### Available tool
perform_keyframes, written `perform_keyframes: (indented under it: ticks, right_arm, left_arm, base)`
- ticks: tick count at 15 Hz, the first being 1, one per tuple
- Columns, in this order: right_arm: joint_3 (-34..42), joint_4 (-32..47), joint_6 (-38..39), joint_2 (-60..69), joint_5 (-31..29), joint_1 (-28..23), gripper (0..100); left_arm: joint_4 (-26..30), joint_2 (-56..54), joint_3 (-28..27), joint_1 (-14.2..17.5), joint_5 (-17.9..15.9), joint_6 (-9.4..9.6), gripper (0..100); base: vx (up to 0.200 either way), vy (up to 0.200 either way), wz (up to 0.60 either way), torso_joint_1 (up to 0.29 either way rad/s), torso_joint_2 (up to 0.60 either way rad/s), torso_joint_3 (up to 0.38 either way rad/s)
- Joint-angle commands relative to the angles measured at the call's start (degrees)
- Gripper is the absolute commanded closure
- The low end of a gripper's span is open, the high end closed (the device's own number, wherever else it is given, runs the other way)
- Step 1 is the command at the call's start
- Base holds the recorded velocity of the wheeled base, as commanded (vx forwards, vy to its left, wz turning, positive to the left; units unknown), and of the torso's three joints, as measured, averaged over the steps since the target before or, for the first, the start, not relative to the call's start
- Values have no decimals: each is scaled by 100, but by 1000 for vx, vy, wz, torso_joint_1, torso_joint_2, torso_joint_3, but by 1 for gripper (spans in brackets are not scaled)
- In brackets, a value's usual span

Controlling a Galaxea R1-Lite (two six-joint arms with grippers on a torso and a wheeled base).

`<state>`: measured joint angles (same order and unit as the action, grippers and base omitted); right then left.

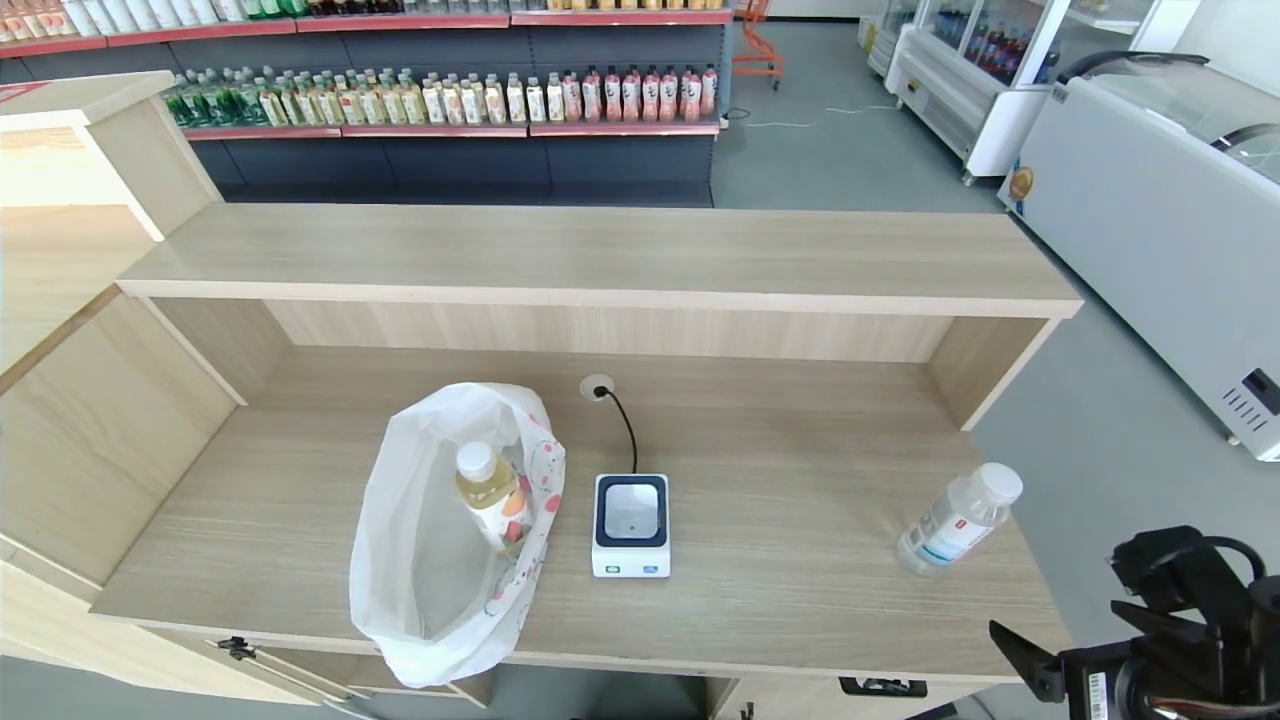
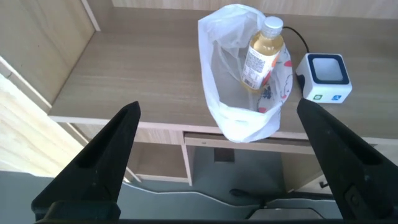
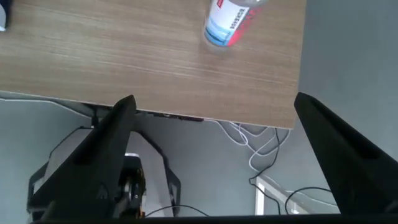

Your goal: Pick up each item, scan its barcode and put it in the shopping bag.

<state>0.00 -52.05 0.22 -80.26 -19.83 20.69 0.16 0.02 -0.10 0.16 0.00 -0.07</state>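
A white plastic shopping bag [image 1: 430, 560] stands open on the wooden counter [image 1: 780, 500], left of centre, with a yellow drink bottle [image 1: 492, 495] upright inside it. A white barcode scanner [image 1: 631, 523] sits just right of the bag. A clear water bottle [image 1: 958, 520] with a white cap stands near the counter's right edge. My left gripper [image 2: 219, 107] hangs open and empty before the counter's front edge, facing the bag [image 2: 239, 93] and the drink bottle [image 2: 261, 53]. Off the front right corner, my right gripper [image 3: 216, 101] is open and empty, short of the water bottle [image 3: 230, 22].
A raised ledge [image 1: 600, 250] and side walls enclose the counter's back and left. The scanner's black cable [image 1: 622, 425] runs to a hole at the back. Chest freezers [image 1: 1150, 200] stand to the right, and shelves of bottles [image 1: 450, 100] line the far wall.
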Motion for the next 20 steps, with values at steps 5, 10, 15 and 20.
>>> perform_keyframes:
  ticks: [5, 10, 15, 20]
  right_arm:
    - [0, -138, -523, -596, -73, -1462, 0]
    - [0, -130, -664, -473, -73, -1691, 0]
    - [-35, -138, -655, -525, -64, -1691, 0]
    - [-360, -182, -488, -903, 138, -1568, 0]
  left_arm:
    - [2, -2, 1, 2, 0, -1, 0]
    - [2, -2, 1, 2, 0, 16, 0]
    - [2, -2, 1, 2, 0, 7, 0]
    - [2, -2, 1, 2, 0, 7, 0]
  base:
    - [0, 0, 0, 0, 0, 0]
    - [0, -120, 0, 2, 0, 0]
    - [0, -80, 0, -1, 0, 2]
    - [0, 0, 0, 0, 0, 0]
